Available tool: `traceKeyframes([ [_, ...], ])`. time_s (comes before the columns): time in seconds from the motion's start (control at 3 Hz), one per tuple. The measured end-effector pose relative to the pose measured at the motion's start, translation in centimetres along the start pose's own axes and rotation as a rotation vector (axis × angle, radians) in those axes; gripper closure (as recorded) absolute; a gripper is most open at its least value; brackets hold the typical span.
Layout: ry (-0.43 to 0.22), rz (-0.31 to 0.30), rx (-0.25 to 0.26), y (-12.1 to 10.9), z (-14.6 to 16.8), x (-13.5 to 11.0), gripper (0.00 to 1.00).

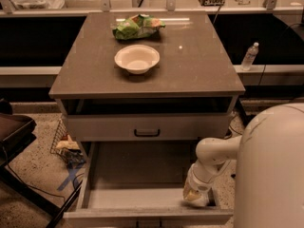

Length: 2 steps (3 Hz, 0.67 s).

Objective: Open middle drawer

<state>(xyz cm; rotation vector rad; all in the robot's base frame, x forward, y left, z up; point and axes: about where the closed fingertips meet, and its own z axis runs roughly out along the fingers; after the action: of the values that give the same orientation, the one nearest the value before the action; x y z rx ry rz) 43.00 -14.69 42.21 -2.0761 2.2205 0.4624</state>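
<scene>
Reading any print proved impossible: the crumpled green snack bag [137, 26] carried markings too blurred to make out. It lay at 12 o'clock on the smooth grey-brown counter [199, 65]. A round, shallow, cream bowl [137, 58] sat just beside it toward 6 o'clock, near the middle of the top.

Below the slab were pale grey, flat-fronted drawers. The top drawer [190, 126] showed a small dark bar handle [147, 132] at its centre and a dark gap above its front. The middle drawer [142, 198] stood pulled far out toward 6 o'clock. It was a wide, shallow box with a plain matte bottom and thin side walls, its front panel [147, 217] at the lower edge of the view.

The robot's arm [216, 151], a smooth, rounded, off-white shell, extended from the bulky pale body [270, 175] at 3 o'clock and bent downward at a joint. It ended in the gripper [195, 196], which sat at about 5 o'clock inside the middle drawer, close against the inner face of the front panel. Whether the gripper was spread or pressed together could not be told.

A clear plastic bottle [249, 56] stood upright, well apart at 3 o'clock of the counter. A wire basket [61, 137] rested on the speckled floor [28, 175] at 9 o'clock of the open drawer, near a blue tape cross [71, 177].
</scene>
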Motion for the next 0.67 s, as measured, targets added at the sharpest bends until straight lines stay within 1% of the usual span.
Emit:
traceKeyframes([
  [0.67, 0.0, 0.0, -0.005, 0.18, 0.2, 0.01, 0.29],
])
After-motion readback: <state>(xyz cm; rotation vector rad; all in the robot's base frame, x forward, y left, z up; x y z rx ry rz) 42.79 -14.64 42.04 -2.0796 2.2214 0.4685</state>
